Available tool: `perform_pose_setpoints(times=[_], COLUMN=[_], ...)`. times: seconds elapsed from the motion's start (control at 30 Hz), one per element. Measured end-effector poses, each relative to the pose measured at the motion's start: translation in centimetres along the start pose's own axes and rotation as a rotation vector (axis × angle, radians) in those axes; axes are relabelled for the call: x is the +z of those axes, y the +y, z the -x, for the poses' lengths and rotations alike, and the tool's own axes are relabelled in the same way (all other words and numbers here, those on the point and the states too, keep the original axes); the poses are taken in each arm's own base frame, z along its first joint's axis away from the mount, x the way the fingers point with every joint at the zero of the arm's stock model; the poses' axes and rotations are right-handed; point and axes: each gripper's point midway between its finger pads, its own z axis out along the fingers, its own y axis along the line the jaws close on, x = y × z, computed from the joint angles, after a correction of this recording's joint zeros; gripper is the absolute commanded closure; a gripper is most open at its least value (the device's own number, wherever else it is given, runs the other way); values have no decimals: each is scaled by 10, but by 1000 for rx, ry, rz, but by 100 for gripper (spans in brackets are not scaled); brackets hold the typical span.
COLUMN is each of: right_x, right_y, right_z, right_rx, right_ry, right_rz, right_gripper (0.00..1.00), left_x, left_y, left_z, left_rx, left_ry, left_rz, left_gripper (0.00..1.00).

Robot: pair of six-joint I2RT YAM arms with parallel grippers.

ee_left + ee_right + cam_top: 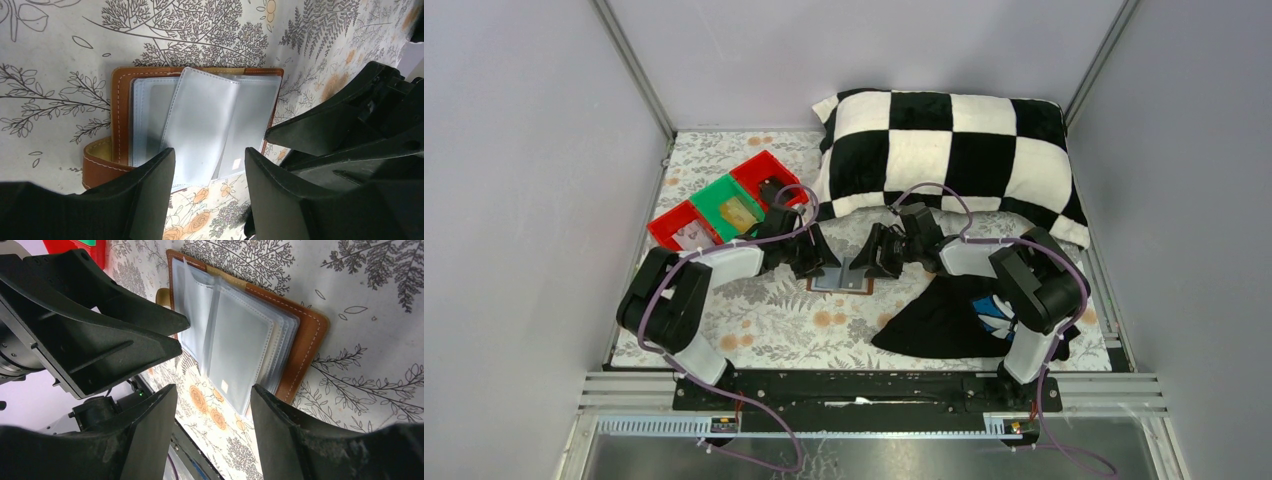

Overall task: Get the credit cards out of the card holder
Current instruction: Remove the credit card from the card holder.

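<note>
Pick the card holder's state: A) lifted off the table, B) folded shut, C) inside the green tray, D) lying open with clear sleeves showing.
D: the card holder lies open on the floral tablecloth, its clear sleeves fanned out.

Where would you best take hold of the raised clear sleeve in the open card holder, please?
Pinch the sleeve at its free end, which stands raised off the flatter pages. Come in from that side, where the open left gripper straddles it, probably with one finger on each face.
</note>
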Motion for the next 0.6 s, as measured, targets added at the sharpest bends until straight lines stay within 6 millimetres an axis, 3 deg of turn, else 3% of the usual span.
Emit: perform_pose_setpoints(times=[0.33, 0.6], right_x=[6, 5], right_y=[4, 29], right_z=[2, 5], right_rx=[25, 56], right_ry=[-3, -20], right_rz=[37, 179], right_gripper=[37, 37], left_x=[3, 4], left_y=[-3, -5], left_z=[0, 0], left_rx=[4, 7], left_ry=[7, 10], left_rz=[-23, -35], left_gripper=[41, 41])
